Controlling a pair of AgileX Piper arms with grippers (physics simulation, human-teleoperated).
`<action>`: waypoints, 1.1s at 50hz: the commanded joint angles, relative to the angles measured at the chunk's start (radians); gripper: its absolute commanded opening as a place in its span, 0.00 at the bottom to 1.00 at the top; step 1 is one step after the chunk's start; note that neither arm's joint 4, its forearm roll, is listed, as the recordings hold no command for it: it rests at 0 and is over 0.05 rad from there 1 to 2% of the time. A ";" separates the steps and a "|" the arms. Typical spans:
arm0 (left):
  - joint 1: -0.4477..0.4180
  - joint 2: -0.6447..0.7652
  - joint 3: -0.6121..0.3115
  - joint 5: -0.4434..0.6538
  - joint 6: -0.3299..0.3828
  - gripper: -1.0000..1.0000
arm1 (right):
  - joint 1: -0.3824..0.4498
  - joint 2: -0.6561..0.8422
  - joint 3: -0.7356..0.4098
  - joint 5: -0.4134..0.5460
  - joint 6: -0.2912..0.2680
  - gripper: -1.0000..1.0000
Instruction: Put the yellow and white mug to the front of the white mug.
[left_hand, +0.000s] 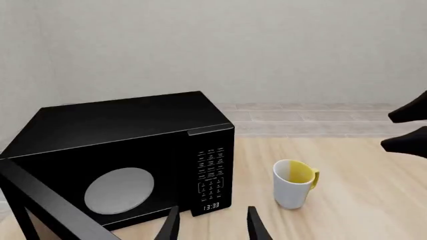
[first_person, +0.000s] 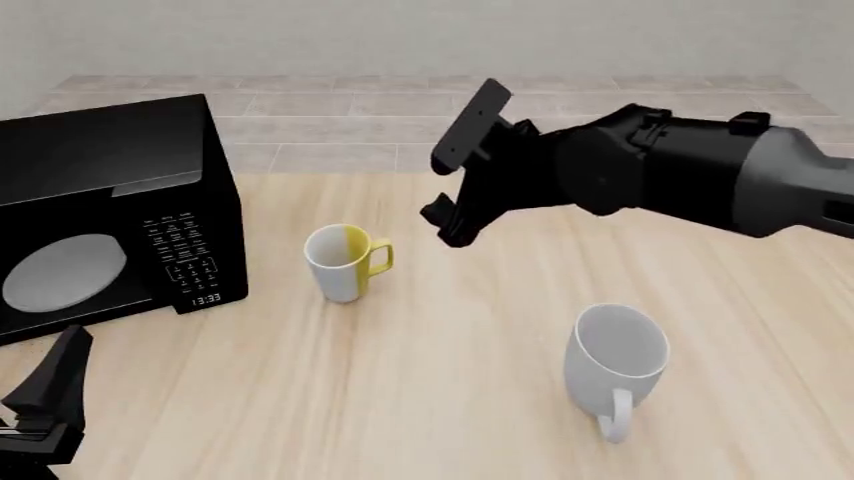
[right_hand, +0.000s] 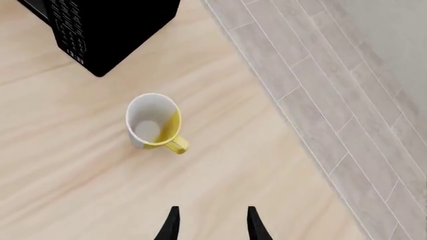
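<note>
The yellow and white mug (first_person: 344, 262) stands upright on the wooden table just right of the microwave, its yellow handle pointing right; it also shows in the left wrist view (left_hand: 293, 183) and from above in the right wrist view (right_hand: 154, 127). The larger white mug (first_person: 617, 362) stands at the front right, handle toward the front edge. My right gripper (first_person: 445, 226) hovers open above the table, up and to the right of the two-tone mug, with nothing between its fingers (right_hand: 172, 222). My left gripper (first_person: 56, 372) is low at the front left corner, open and empty, its fingers (left_hand: 254, 225) aimed at the microwave.
A black microwave (first_person: 100, 210) fills the left side of the table (first_person: 441, 400), with its door (left_hand: 47, 205) swung partly open toward the left arm. Beyond the table's far edge lie a tiled floor (first_person: 347, 110) and a wall.
</note>
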 joint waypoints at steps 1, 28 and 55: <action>0.000 0.000 0.000 0.000 0.000 1.00 | -0.001 0.095 -0.098 0.021 -0.025 1.00; 0.000 0.000 0.000 0.000 0.000 1.00 | -0.026 0.387 -0.294 0.055 -0.244 1.00; 0.000 0.000 0.000 0.000 0.000 1.00 | 0.008 0.530 -0.458 0.149 -0.325 1.00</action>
